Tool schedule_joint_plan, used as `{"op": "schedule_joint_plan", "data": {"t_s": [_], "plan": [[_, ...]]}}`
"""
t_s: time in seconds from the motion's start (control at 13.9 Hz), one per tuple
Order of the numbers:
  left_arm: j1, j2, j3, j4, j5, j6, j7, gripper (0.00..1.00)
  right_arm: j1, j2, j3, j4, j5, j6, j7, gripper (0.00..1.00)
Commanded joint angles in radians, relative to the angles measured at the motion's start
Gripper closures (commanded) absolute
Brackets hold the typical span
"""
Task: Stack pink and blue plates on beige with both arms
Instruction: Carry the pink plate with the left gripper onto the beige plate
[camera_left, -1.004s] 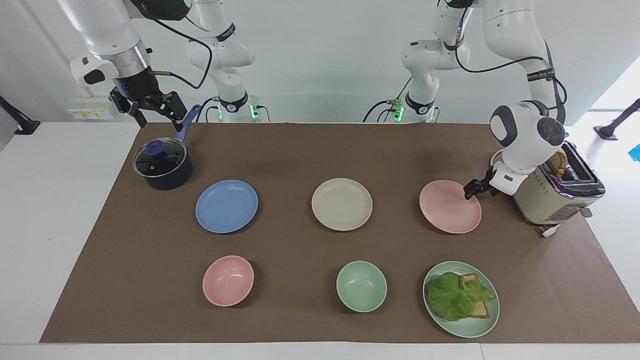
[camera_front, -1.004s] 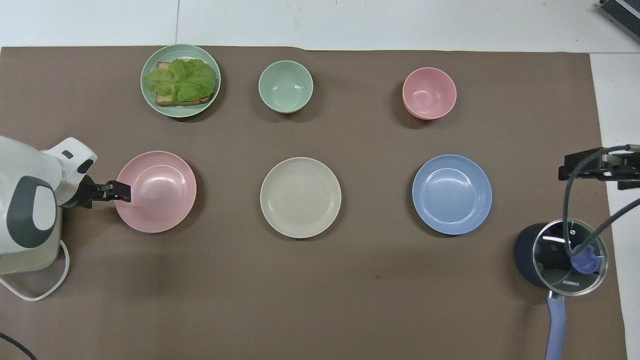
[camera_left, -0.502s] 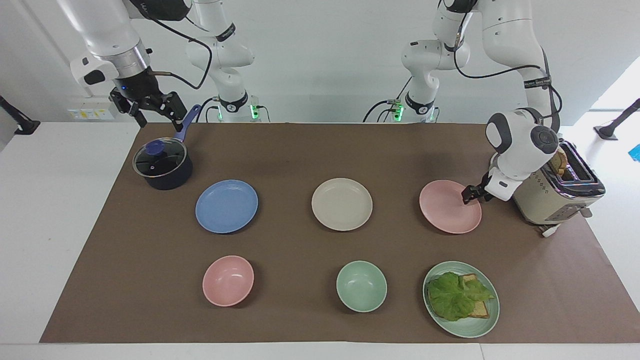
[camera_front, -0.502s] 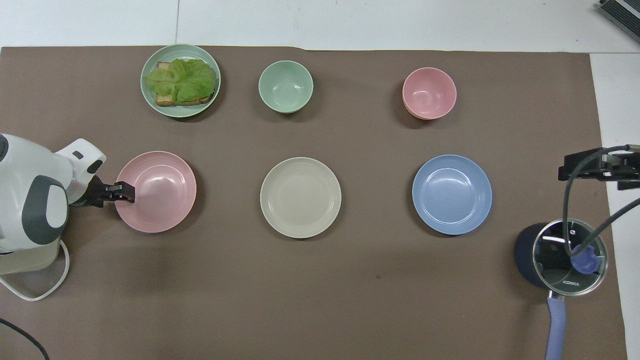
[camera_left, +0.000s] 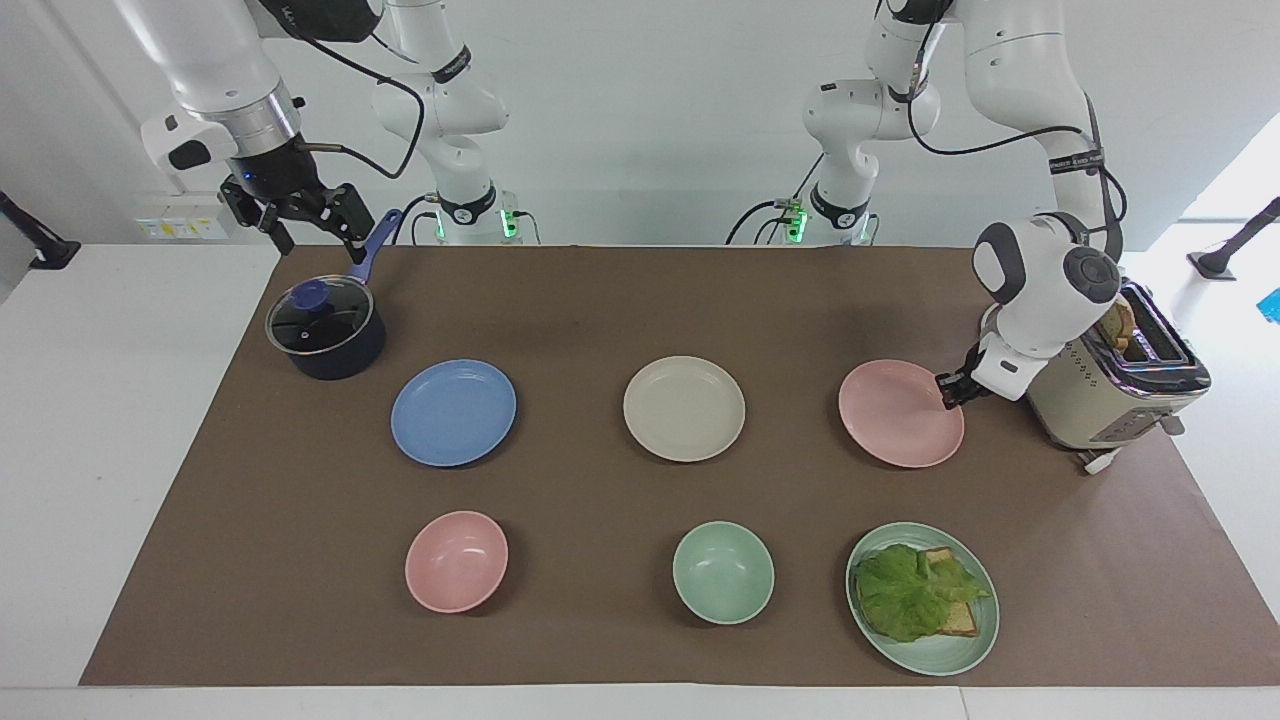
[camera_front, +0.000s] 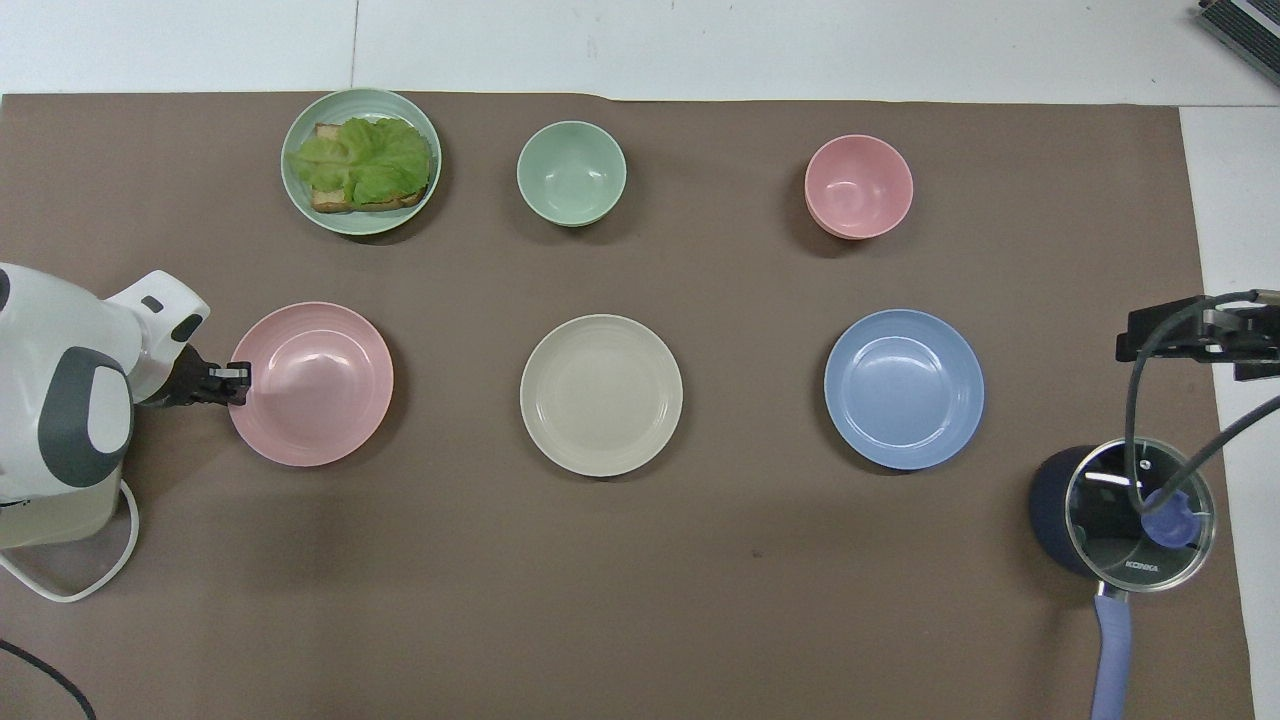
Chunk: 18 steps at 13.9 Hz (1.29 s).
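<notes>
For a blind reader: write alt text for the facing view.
The left gripper is shut on the rim of the pink plate, which lies beside the beige plate and blue plate. The right gripper waits open above a lidded pot.

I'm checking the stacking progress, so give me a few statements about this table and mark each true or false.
1. The left claw is shut on the rim of the pink plate. True.
2. The blue plate already lies on the beige plate. False: it lies on the mat by itself, toward the right arm's end of the table.
3. The right claw is open, up in the air by the pot. True.
4. The green plate is bare. False: it holds lettuce and toast.
5. The toaster stands beside the blue plate. False: it stands beside the pink plate.
</notes>
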Motion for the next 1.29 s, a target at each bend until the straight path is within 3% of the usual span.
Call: {"op": "schedule_joint_plan", "data": {"t_s": [0.0, 0.43, 0.72, 1.22], "plan": [[-0.01, 0.009, 0.002, 0.036, 0.014, -0.06, -0.014, 1.0, -0.014, -0.011, 0.006, -0.012, -0.002, -0.007, -0.029, 0.0], [-0.013, -0.011, -0.014, 0.177, 0.0, -0.304, -0.017, 1.0, -0.014, -0.011, 0.006, -0.012, -0.002, -0.007, -0.031, 0.0], [-0.026, -0.095, -0.024, 0.234, -0.075, -0.444, -0.021, 1.0, -0.014, -0.011, 0.006, -0.012, -0.002, -0.007, -0.029, 0.0], [-0.027, -0.116, -0.25, 0.224, -0.153, -0.417, -0.238, 1.0, -0.016, -0.011, 0.006, -0.014, -0.002, -0.007, -0.029, 0.0]]}}
